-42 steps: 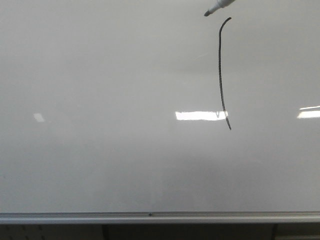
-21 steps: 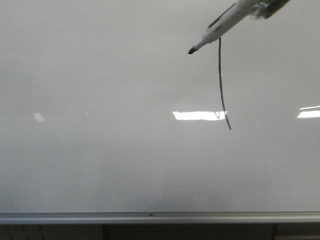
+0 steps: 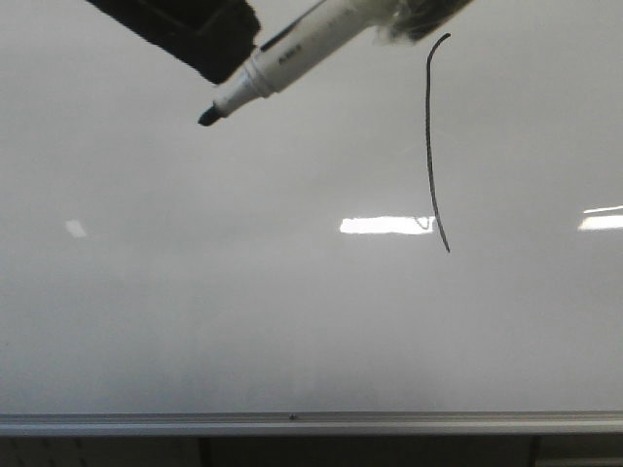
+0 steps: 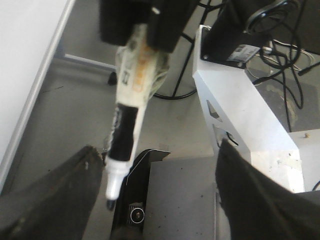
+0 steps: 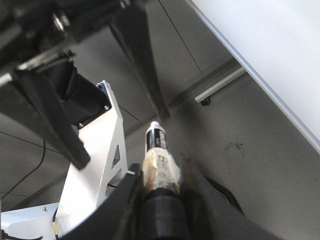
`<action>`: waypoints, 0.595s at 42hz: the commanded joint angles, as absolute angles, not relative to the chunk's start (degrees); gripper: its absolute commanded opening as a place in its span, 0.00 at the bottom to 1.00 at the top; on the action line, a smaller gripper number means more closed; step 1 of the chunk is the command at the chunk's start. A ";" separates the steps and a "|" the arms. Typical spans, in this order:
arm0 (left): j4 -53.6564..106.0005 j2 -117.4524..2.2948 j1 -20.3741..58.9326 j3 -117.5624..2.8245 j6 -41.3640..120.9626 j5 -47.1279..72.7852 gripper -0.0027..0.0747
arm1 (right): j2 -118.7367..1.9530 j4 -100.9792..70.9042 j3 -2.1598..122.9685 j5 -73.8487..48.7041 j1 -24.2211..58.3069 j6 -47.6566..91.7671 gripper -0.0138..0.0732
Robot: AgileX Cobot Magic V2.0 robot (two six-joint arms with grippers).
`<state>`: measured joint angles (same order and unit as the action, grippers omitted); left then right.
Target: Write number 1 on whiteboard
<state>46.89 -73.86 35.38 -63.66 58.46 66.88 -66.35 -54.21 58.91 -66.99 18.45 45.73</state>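
Item: whiteboard point(image 3: 195, 321), fills the front view. Number 1 point(image 3: 429, 146), upper right of the frame, complete stroke with a hook at its top.

Item: marker point(image 3: 292, 49), upper centre, uncapped, tip pointing lower left, clear of the stroke.

Item: right gripper point(image 5: 160, 187), closed tight around the taped marker barrel.

Item: left gripper point(image 4: 155, 200), fingers spread wide, holding nothing, the marker between them.

Risk: the wet tip may brush the board and leave a stray mark beside the 1; the 2 grippers may collide.
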 commanded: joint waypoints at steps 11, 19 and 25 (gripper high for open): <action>49.25 -76.91 38.66 -69.70 58.56 65.95 0.65 | -65.55 -59.09 64.46 -71.56 18.41 47.05 0.09; 48.90 -76.98 38.66 -69.70 58.56 65.95 0.46 | -65.55 -59.24 64.79 -72.17 18.41 47.05 0.09; 48.90 -76.98 38.66 -69.70 58.56 65.84 0.24 | -65.60 -59.24 64.79 -72.23 18.41 47.05 0.09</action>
<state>45.66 -78.42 38.16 -67.82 58.46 66.65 -66.34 -54.74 62.80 -70.09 18.45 46.11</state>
